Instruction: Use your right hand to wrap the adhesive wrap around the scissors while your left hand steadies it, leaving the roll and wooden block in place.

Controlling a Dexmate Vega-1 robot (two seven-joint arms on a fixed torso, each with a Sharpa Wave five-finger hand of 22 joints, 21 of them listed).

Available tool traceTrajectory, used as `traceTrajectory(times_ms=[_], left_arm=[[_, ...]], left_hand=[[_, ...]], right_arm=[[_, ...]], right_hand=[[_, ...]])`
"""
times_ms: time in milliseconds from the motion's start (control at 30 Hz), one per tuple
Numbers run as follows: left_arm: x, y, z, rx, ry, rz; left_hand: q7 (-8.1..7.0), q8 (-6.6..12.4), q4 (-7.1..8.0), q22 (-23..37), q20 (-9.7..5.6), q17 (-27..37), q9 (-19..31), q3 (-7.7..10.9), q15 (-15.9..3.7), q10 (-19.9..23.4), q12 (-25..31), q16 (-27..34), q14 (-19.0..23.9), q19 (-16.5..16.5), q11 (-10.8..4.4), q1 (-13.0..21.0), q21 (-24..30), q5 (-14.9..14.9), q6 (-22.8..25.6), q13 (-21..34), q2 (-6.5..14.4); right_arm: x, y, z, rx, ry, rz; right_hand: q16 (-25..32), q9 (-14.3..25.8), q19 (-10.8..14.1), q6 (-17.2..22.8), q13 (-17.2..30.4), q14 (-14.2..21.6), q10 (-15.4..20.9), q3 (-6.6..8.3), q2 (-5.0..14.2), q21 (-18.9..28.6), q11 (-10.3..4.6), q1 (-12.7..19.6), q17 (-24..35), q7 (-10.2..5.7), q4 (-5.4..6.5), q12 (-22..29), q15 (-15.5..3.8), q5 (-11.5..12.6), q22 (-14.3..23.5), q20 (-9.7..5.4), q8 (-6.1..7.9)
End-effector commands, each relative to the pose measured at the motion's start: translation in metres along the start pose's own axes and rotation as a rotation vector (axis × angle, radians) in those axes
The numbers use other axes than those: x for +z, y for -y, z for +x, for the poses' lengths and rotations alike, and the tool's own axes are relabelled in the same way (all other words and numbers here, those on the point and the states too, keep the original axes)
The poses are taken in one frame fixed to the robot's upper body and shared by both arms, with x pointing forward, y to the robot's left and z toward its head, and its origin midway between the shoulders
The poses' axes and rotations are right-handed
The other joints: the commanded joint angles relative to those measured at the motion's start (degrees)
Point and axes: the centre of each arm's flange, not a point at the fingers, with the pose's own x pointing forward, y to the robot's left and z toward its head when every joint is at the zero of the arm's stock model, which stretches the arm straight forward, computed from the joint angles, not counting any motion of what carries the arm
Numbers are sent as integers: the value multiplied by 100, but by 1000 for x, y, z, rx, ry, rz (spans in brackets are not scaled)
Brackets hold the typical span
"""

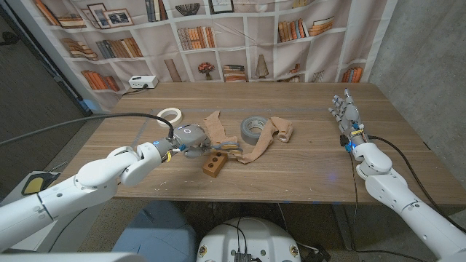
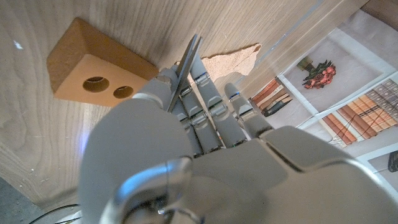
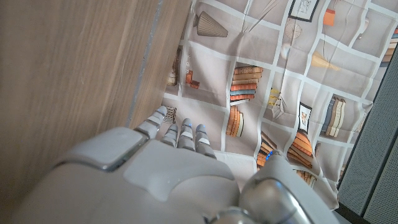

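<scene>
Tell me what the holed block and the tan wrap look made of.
Block: looks like unfinished wood, matte tan with three drilled holes, though cork is possible. Wrap: seems soft, crinkled fabric-like bandage, matte tan, lying limp in folds with a ragged edge.

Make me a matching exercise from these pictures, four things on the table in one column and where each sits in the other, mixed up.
Things:
1. white tape ring
2. grey tape roll
3. wooden block
4. right hand

Places:
A. at the table's right side, holding nothing
B. middle of the table, beside the tan wrap
C. just in front of the left hand
D. behind the left hand, toward the bookshelf backdrop

Pairs: 1-D, 2-B, 3-C, 4-A
</scene>
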Motion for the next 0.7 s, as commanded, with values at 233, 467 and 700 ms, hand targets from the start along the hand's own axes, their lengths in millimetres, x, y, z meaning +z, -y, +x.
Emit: traceTrajectory(times_ms=[233,467,700], left_arm=[[-14,-11,-3,46,-151,-108],[-14,-15,-3,64,-209,-96],[-14,-16,-3,64,-242,-115]], left_hand=[[176,1,1,29,3,-13,27,-57,-223,178,-1,11,300,114,-60,144,92,37,130,67,8],[193,-24,-1,34,13,-9,27,-68,-222,180,-9,4,306,144,-58,187,125,43,115,84,1],[183,-41,8,39,12,-28,26,-85,-223,182,-32,-14,319,158,-62,218,152,45,120,74,4]], right_arm=[[-2,0,4,5,2,8],[-1,-5,6,30,9,-1],[-2,-10,7,43,10,5]], right_hand=[[28,27,-21,54,24,-22,32,31,54,5,-1,19,4,-9,-35,-13,-9,-5,19,37,-13],[29,27,-26,67,24,-19,40,35,60,4,9,24,3,-5,-42,-10,-12,-5,19,33,-9],[24,28,-40,124,26,-32,91,46,72,0,1,39,1,-1,-55,9,-23,-5,20,35,12]])
